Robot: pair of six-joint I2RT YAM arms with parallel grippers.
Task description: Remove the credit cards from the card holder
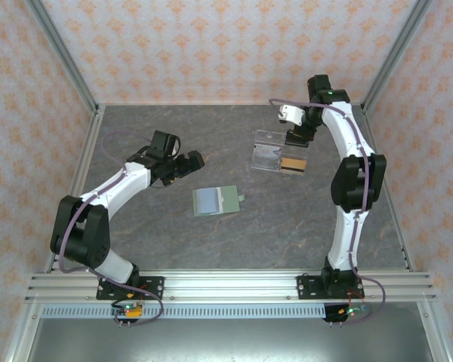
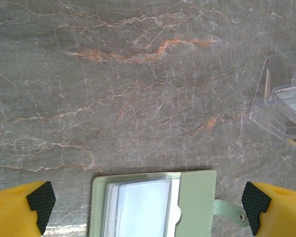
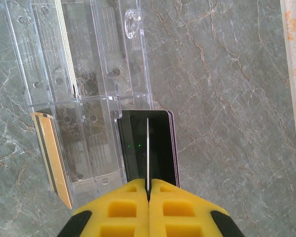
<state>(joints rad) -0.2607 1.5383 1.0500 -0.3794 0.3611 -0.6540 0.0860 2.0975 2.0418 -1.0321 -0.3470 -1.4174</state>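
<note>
In the middle of the grey stone desk (image 1: 136, 249), a card holder (image 1: 217, 201), lying open and flat. Blue-grey on its left half, pale green on its right. From the left wrist view, clear pockets (image 2: 138, 207) inside the card holder, and a small green strap (image 2: 229, 213) with a snap, sticking out of its right side.

Near the card holder, past it and a bit to its left, the left gripper (image 1: 192, 160), not touching it. Jaws wide open, nothing between them. Black pads (image 2: 39, 200) on yellow fingers, one out to each side of the card holder in the wrist view.

Past the card holder and to its right, well apart from it, a clear plastic stand (image 1: 270, 154) with slots. In one slot, a gold card (image 1: 293, 164) standing on its edge. A few slots over, a shiny black card (image 3: 133, 148).

On the side of the stand away from the card holder, the right gripper (image 3: 148, 190). Jaws pressed shut on a thin white card (image 3: 147, 148), seen edge-on, right in front of the black card.
</note>
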